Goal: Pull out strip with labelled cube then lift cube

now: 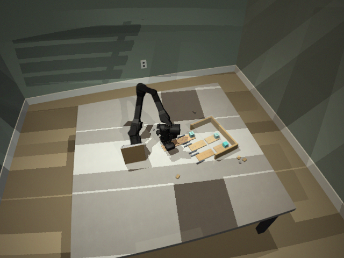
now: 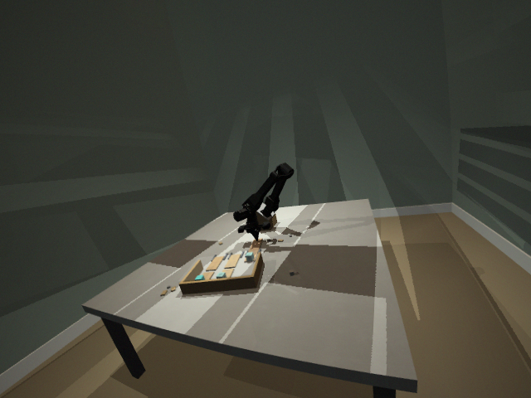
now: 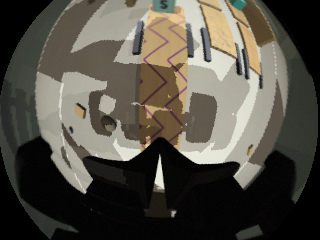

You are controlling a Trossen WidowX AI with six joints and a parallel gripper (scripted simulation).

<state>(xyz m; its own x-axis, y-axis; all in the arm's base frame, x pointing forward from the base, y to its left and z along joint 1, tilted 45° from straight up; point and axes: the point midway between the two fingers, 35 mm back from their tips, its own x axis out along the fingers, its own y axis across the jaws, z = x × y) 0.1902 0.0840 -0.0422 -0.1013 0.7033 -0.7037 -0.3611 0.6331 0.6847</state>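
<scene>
The zigzag-marked strip (image 1: 183, 140) (image 3: 162, 82) is in one piece and sticks far out of the walled frame's open side. The cube (image 1: 191, 134) (image 2: 249, 256) (image 3: 164, 5) on its far end bears an "S". My gripper (image 2: 256, 238) (image 3: 160, 140) is shut with nothing seen between its fingers; its tips are at the strip's near end, and whether they touch it cannot be told. The middle strip (image 1: 197, 145) (image 2: 232, 260) and the outer strip (image 1: 205, 155) (image 2: 214, 263) each show a gap. Teal cubes (image 1: 216, 135) (image 1: 225, 144) sit on their far pieces.
The wooden frame wall (image 1: 227, 134) (image 2: 218, 286) surrounds the strips' far ends on three sides. Short dark rails (image 1: 187, 144) (image 3: 206, 45) flank the strips. Small wooden chips (image 1: 177, 176) (image 1: 244, 159) (image 3: 80, 110) lie about on the table.
</scene>
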